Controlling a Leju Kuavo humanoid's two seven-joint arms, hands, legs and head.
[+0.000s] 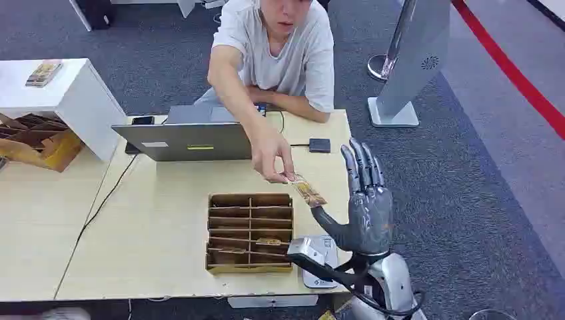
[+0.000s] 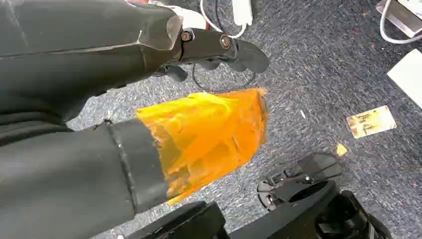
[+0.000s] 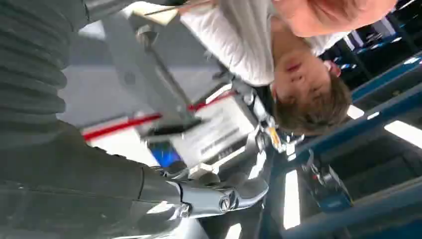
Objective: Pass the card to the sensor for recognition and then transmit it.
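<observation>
A person's hand (image 1: 270,155) holds out a yellowish card (image 1: 307,191) over the right part of the table. My right hand (image 1: 363,203) is raised beside it, palm toward the card, fingers straight up and spread, with nothing in it. Its thumb tip lies just under the card's lower end; I cannot tell whether they touch. A small black square sensor (image 1: 320,145) on a cable lies further back on the table. My left hand (image 2: 214,50) hangs over the carpet, its orange-wrapped thumb (image 2: 209,134) apart from the fingers, holding nothing.
A wooden divided box (image 1: 250,232) with a card in one slot stands mid-table, a white device (image 1: 320,263) beside it. An open laptop (image 1: 186,137) is in front of the seated person (image 1: 280,47). A white cabinet (image 1: 66,93) stands left. Another card (image 2: 370,121) lies on the carpet.
</observation>
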